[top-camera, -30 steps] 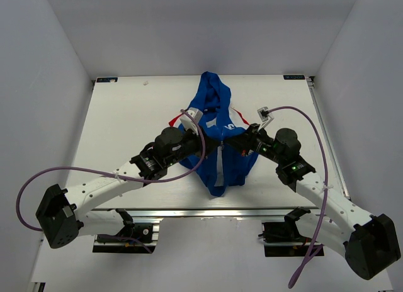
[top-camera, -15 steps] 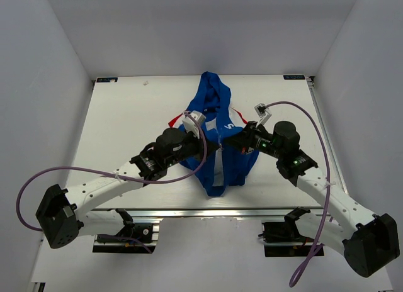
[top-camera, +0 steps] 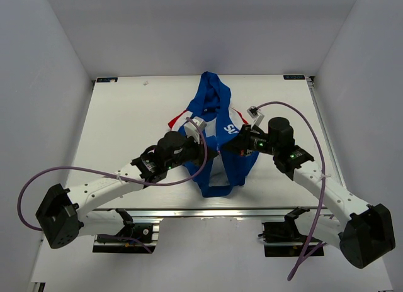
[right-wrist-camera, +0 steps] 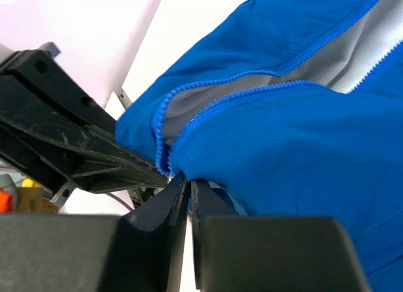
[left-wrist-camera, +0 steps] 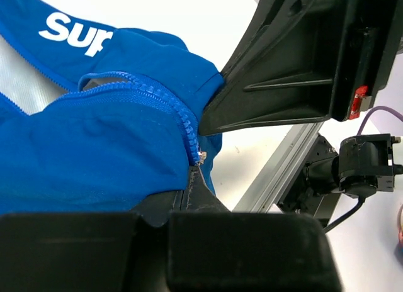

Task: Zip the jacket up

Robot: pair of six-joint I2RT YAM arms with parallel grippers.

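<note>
Both arms reach in low from the near edge, the left arm and the right arm bent inward so their wrists nearly meet over the jacket, which lies on the table beneath and beyond the two grippers. From above, the fingertips are lost against dark wrists and blue cloth. The left gripper is pressed together, pinching fabric at the foot of the zipper. The right gripper, just opposite, is all but closed, its tips touching the hem, though I can't tell whether cloth is caught.
</note>
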